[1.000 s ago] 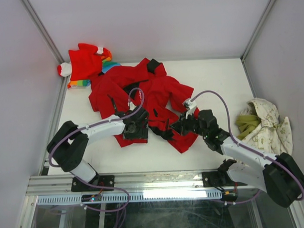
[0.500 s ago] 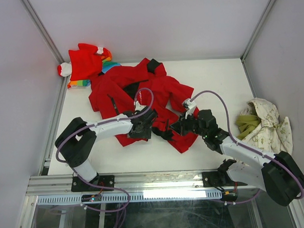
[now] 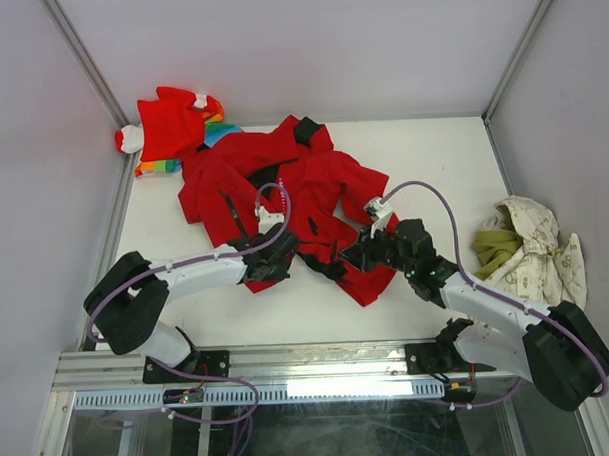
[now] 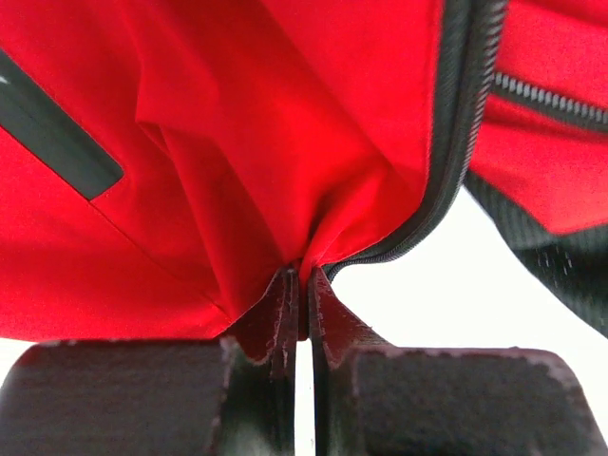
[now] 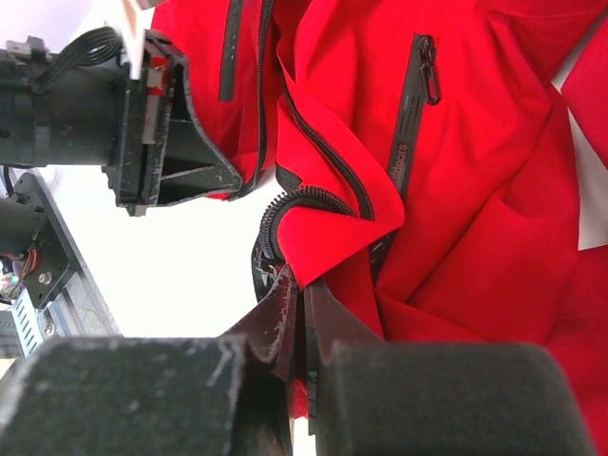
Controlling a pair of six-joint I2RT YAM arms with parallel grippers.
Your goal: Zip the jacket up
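Note:
The bright red jacket [image 3: 313,183] lies crumpled in the middle of the table, unzipped, with its black lining showing. My left gripper [image 3: 281,251] is at the jacket's near left hem. In the left wrist view my left gripper [image 4: 302,285] is shut on a pinch of red cloth right beside the dark zipper [image 4: 454,152]. My right gripper [image 3: 353,254] is at the near right hem. It [image 5: 302,293] is shut on the red edge where the zipper teeth [image 5: 285,204] curl round. The left gripper's fingers [image 5: 180,157] show at the top left of the right wrist view.
A smaller red garment with rainbow stripes [image 3: 173,125] lies at the far left corner, touching the jacket. A cream and olive cloth [image 3: 530,250] is bunched by the right wall. Grey walls enclose the table, and a metal rail [image 3: 309,363] runs along the near edge.
My left gripper stood open over the jacket's left hem, shifted a little along it, and has now shut on the cloth by the zipper. The right gripper has kept its grip in place.

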